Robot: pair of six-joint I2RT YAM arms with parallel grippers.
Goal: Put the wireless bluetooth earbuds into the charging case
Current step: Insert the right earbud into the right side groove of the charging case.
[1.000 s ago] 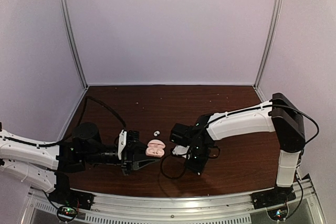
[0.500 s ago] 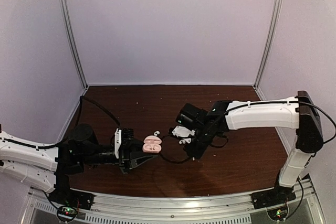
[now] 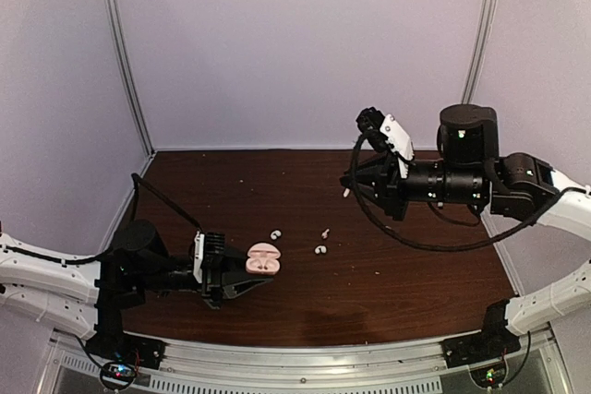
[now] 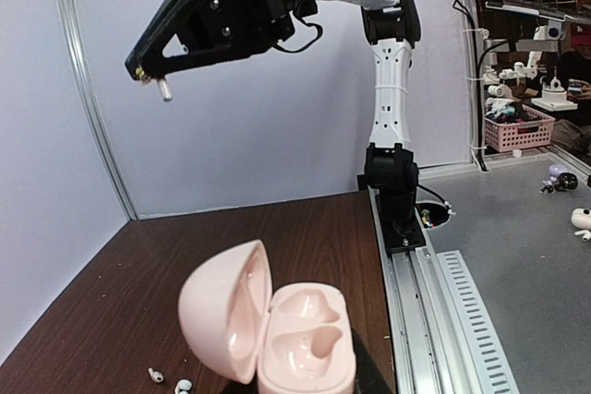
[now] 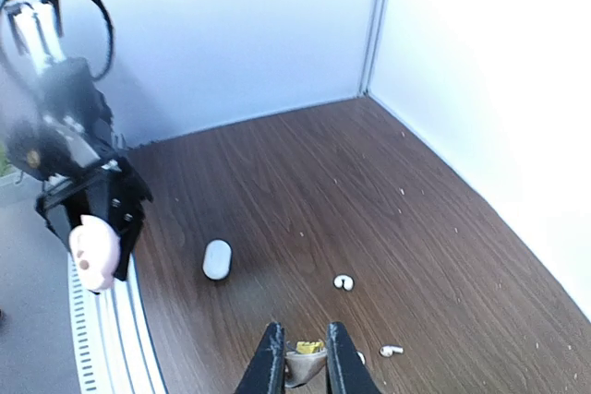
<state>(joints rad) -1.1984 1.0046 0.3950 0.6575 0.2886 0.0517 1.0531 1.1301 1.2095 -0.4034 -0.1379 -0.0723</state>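
My left gripper (image 3: 247,274) is shut on the base of an open pink charging case (image 3: 264,258), held well above the table with its lid up. In the left wrist view both wells of the case (image 4: 300,334) are empty. My right gripper (image 3: 353,187) is raised high at the back right and shut on a small white earbud (image 3: 346,193). Its stem hangs below the tips in the left wrist view (image 4: 165,89), and it sits between the fingers in the right wrist view (image 5: 300,364). Another stemmed earbud (image 3: 325,232) lies on the table, also in the right wrist view (image 5: 391,351).
A white oval case (image 3: 320,249) lies on the table right of the pink case, also seen in the right wrist view (image 5: 217,258). A small curled white piece (image 3: 276,233) lies behind the pink case. Purple walls enclose the back and sides; a metal rail (image 3: 305,366) runs along the front.
My right arm has risen from the table beside the pink case and swung up and back to the right, carrying the white earbud. My left gripper with the case has shifted slightly left.
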